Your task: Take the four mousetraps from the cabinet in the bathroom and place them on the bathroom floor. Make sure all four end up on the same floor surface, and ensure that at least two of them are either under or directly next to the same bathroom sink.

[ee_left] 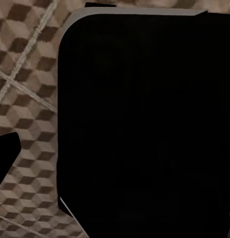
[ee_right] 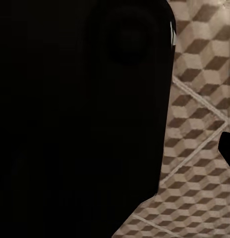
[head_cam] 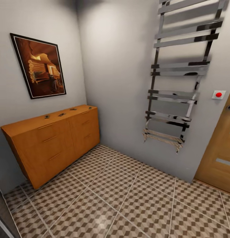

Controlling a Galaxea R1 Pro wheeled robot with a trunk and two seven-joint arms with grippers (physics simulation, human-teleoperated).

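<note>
Ahead, from your head camera: the low orange-brown wooden cabinet (head_cam: pixel 52 142) with drawers and slim bar handles stands against the grey wall at the left, its far end in the room's corner. On its flat top lie the four small dark mousetraps (head_cam: pixel 62 114), spaced in a row from near the middle toward the corner end; they are too small to make out wire parts. A framed picture of a log interior (head_cam: pixel 38 66) hangs above the cabinet. Cube-patterned brown, beige and white floor tiles (head_cam: pixel 128 198) spread in front. On the facing wall hangs a chrome ladder-style towel rail (head_cam: pixel 177 82), with a red round button on a white plate (head_cam: pixel 218 95) beside it and a wooden door (head_cam: pixel 220 155) at the right edge.

Your wrist cameras see patterned tile past a large black body. Whether either gripper's fingers are apart or closed, you cannot tell.
</note>
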